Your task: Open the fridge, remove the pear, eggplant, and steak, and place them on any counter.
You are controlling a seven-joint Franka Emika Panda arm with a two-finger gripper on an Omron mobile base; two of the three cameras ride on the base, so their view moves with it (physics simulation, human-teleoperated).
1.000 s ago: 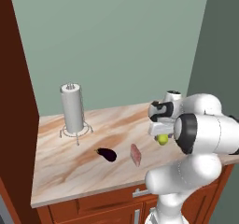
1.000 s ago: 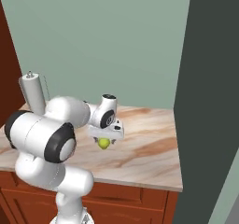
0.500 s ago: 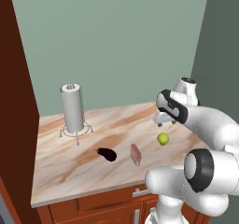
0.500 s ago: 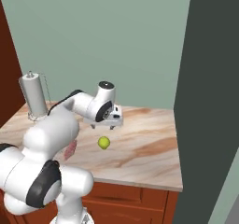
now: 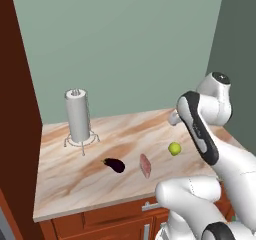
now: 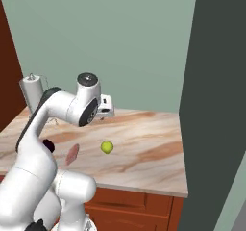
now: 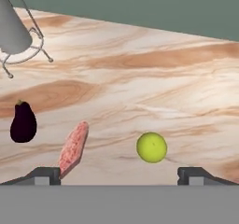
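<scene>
All three foods lie on the marble surface [image 5: 120,189]: the pear [image 5: 174,148] to the right, the steak [image 5: 145,165] in the middle, the eggplant [image 5: 115,165] to the left, each apart from the others. The jaws stand wide open and empty above the surface, with the gripper [image 7: 119,174] looking down past the pear.

The risk now is small but real. The pear is round and rests free, so a low sweep of the arm as it pulls away could nudge it and send it rolling toward the surface's front edge. The paper towel holder [image 5: 78,118] stands well clear.

The hand view shows the steak's grainy face and the spread fingertips [image 7: 44,175]. The right base view adds the dark fridge [image 6: 214,105] side beside the surface; the left base view shows the holder whole.
</scene>
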